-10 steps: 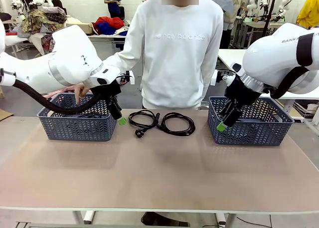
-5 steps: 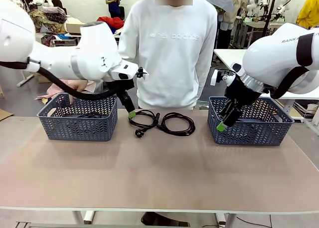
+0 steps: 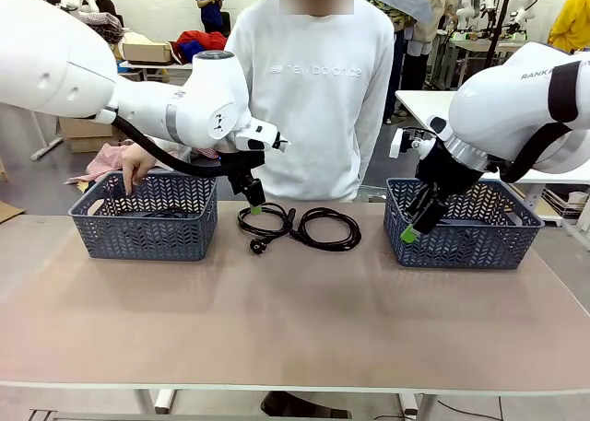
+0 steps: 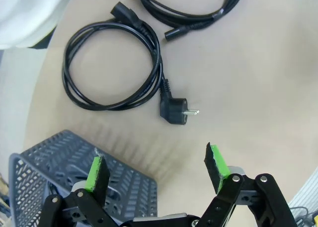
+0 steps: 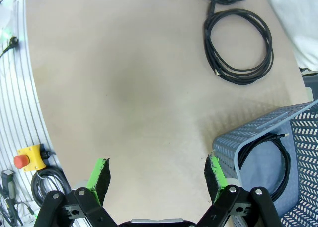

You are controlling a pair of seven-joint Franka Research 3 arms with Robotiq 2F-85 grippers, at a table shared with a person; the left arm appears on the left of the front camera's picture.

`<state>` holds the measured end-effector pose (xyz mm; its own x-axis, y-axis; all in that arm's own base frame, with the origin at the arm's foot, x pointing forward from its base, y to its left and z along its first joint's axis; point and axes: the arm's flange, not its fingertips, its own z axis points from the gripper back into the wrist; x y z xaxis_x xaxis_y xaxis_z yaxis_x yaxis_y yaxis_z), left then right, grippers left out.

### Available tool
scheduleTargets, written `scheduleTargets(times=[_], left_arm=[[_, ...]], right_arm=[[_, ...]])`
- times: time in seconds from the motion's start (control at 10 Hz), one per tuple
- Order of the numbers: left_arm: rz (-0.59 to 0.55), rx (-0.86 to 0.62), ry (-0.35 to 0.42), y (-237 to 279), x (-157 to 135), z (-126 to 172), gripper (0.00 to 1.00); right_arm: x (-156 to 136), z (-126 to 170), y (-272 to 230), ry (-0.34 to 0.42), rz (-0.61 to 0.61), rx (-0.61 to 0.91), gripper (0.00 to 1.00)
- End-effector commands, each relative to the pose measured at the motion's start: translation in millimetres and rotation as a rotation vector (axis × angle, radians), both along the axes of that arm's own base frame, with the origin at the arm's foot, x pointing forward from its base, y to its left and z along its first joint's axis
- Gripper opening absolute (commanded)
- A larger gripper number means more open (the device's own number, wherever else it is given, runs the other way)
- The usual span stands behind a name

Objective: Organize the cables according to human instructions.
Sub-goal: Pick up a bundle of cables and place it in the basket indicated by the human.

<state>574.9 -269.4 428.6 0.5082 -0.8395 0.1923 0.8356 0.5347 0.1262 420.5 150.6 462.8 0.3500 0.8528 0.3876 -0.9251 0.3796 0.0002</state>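
Four cables: a first cable (image 4: 174,111) and a second cable (image 4: 177,33) on the surface (image 3: 295,320) at 12 o'clock, a third cable (image 5: 248,146) inside the right basket (image 3: 461,241), and a fourth cable inside the left basket. Two baskets, counting the left basket (image 3: 143,232). One person (image 3: 318,99).

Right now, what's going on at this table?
Cable sorting. The left gripper, open, hovers over one coiled cable on the table; a second coil lies beside it. The right gripper, open and empty, hangs at the right basket, which holds a third cable. The person's hand is at the left basket.
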Motion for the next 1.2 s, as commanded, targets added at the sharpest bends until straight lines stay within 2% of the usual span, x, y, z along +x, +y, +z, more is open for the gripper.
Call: scheduleTargets(times=[0.0,0.1,0.7,1.1], left_arm=[[0.002,0.012,0.012,-6.5,8.3,3.5,1.0],[0.0,0.0,0.0,0.0,0.0,0.0,1.0],[0.0,0.0,0.0,0.0,0.0,0.0,1.0],[0.073,0.008,0.022,-25.9,25.3,-20.2,1.0]], right_arm=[[-0.1,0.9,0.3,0.0,-0.013,-0.003,1.0],[-0.1,0.9,0.3,0.0,-0.013,-0.003,1.0],[-0.1,0.9,0.3,0.0,-0.013,-0.003,1.0],[-0.1,0.9,0.3,0.0,-0.013,-0.003,1.0]])
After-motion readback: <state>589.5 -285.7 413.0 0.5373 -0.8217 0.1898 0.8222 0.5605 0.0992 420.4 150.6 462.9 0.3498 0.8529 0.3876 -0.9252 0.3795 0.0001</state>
